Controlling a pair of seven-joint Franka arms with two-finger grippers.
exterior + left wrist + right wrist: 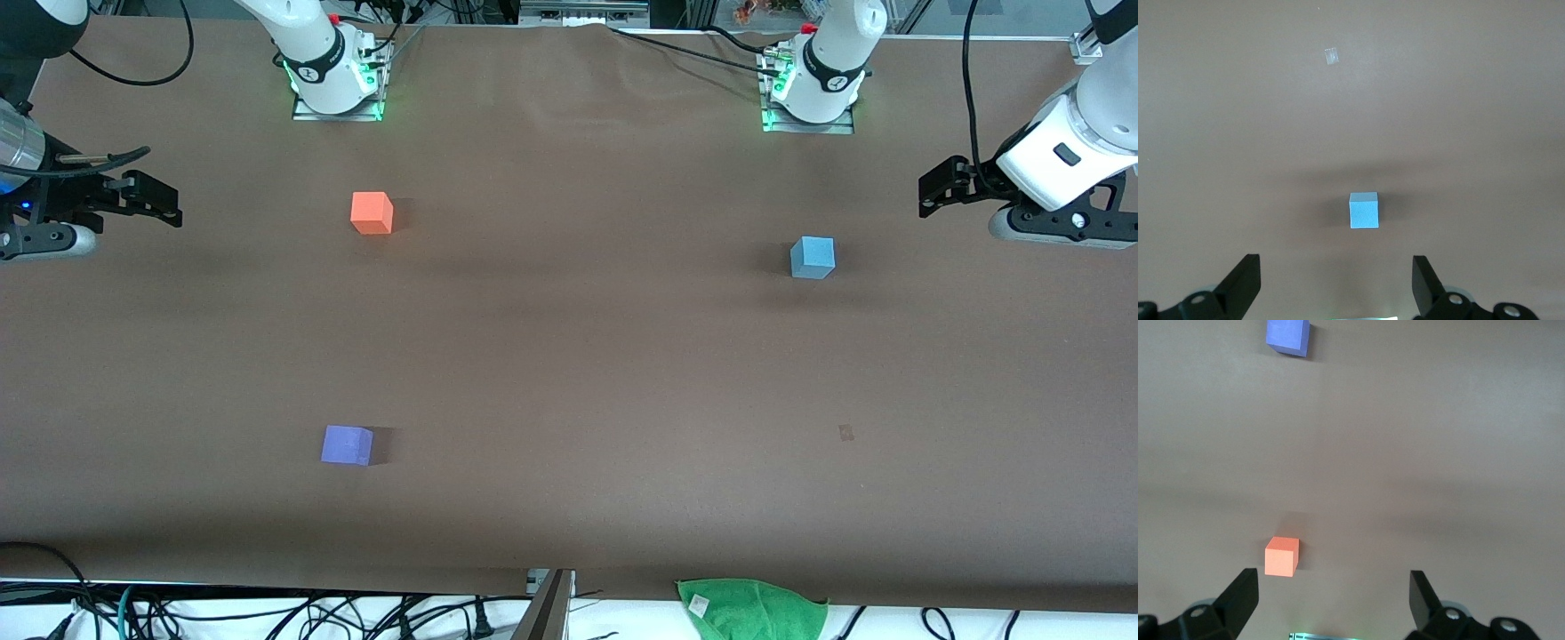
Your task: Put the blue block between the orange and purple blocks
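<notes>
1. The jaws of both grippers stand wide apart and hold nothing. The left gripper [933,191] hangs over the left arm's end of the counter [578,373], and the right gripper [160,204] over the right arm's end.
2. The blue block [813,257] sits alone on the counter toward the left arm's end, well apart from the other two cubes. In the left wrist view it lies squarely between the spread fingers [1241,287], so that arm looks best set to fetch it.
3. The orange block [372,212] lies toward the right arm's end; the purple block [347,444] lies nearer the front camera than it. The bare stretch between them is the goal.
4. Nothing is grasped yet, so I judge the task barely begun.
</notes>
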